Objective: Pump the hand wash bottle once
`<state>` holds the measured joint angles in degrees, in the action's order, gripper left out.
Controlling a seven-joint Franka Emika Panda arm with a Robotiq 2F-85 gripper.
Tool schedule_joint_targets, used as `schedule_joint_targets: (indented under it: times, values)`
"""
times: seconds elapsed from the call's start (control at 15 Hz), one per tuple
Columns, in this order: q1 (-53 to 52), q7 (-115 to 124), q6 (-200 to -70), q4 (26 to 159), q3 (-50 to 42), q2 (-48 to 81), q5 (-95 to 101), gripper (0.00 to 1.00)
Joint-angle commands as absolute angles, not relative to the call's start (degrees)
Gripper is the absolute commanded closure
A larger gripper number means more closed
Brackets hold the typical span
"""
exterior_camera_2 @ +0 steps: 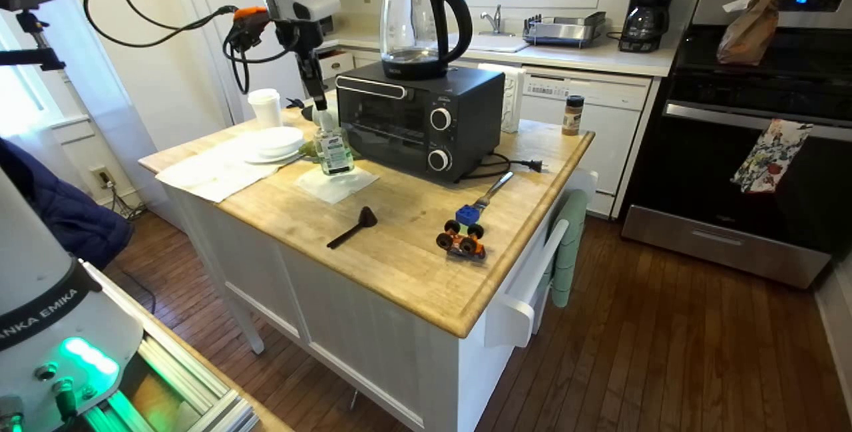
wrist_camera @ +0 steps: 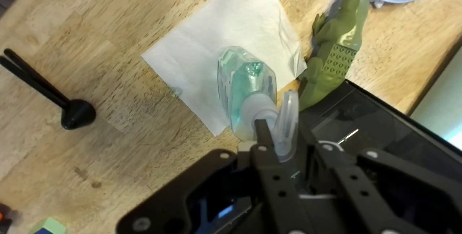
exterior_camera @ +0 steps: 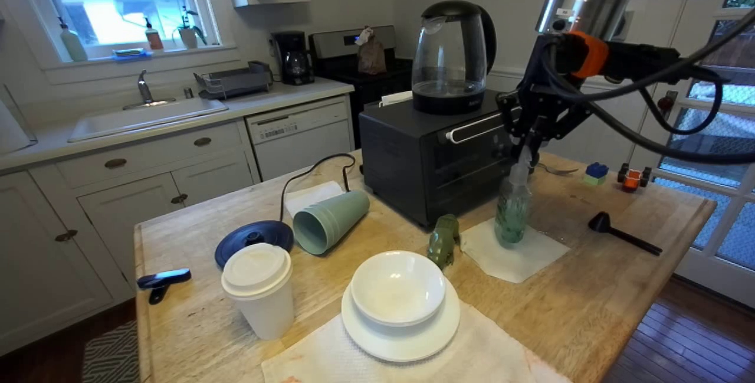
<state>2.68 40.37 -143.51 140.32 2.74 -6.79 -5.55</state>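
Note:
The hand wash bottle (exterior_camera: 513, 212) is clear plastic with green liquid and a pale translucent pump head. In both exterior views it stands, leaning slightly, on a white paper napkin (exterior_camera: 538, 256). My gripper (wrist_camera: 283, 124) reaches down from above, shut on the pump head, whose nozzle shows between the black fingers in the wrist view. The label faces the camera in an exterior view, where the bottle (exterior_camera_2: 334, 152) sits just below my gripper (exterior_camera_2: 321, 104). How far the pump is pressed, I cannot tell.
Close beside the bottle stands a black oven (exterior_camera: 395, 159) carrying a glass kettle (exterior_camera: 451, 58). A green toy (wrist_camera: 335, 53) lies against the oven's front. White bowl (exterior_camera: 398, 288), black scoop (wrist_camera: 77, 113), blue block (exterior_camera_2: 468, 214) and orange toy car (exterior_camera_2: 461, 242) are around on the table.

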Motion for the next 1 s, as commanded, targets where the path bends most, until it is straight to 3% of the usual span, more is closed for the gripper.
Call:
schedule_joint_targets:
  times: [0.0, 0.47, 0.93]
  values:
    - [1.68, 26.50, -143.33, 140.33, 1.12, -7.29, -7.62, 0.95]
    - [0.85, 0.51, -139.33, 139.93, -1.46, -6.90, -17.45, 0.95]
    - [1.95, -0.87, -134.79, 139.75, -2.17, -6.56, -13.81, 0.95]
